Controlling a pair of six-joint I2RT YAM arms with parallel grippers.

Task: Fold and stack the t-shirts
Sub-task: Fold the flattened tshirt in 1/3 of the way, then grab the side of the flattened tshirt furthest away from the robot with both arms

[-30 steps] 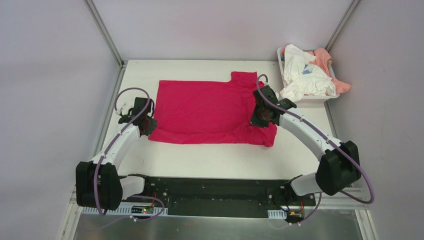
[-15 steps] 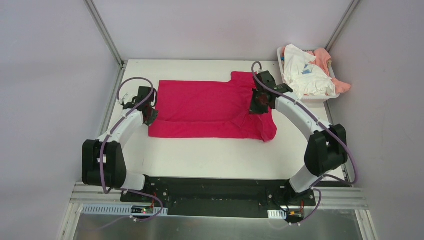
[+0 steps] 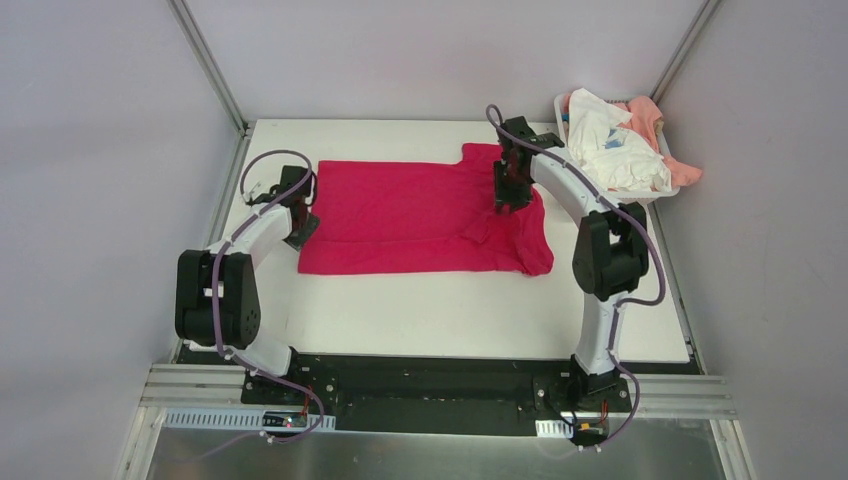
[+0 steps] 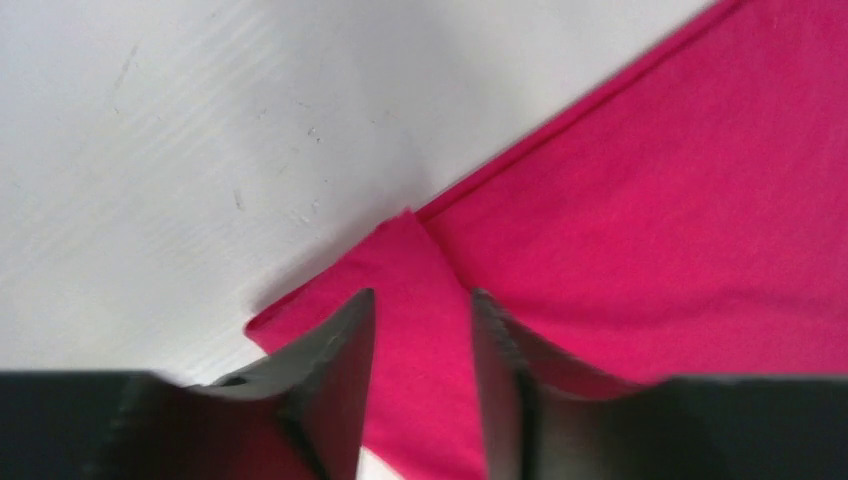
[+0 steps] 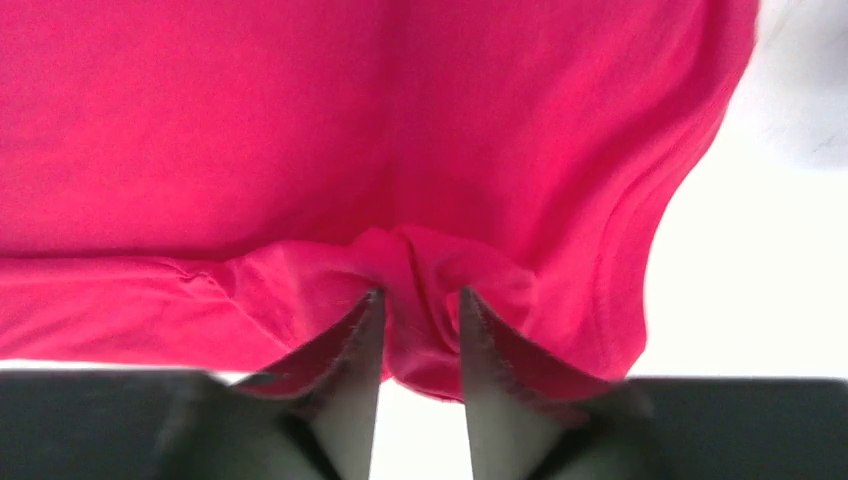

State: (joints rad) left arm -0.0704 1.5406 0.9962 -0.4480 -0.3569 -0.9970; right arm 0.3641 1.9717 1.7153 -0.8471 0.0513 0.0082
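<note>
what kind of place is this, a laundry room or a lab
Most likely a robot lab test cell: a white table boxed in by plain walls and metal posts, two robot arms bolted at its near edge, their open grippers over a red t-shirt near a basket of shirts.

No writing, label, brand or number can be read anywhere, and the small blue print on the white t-shirt (image 3: 603, 128) in the basket (image 3: 645, 196) at the far right of the counter is too small to make out.
</note>
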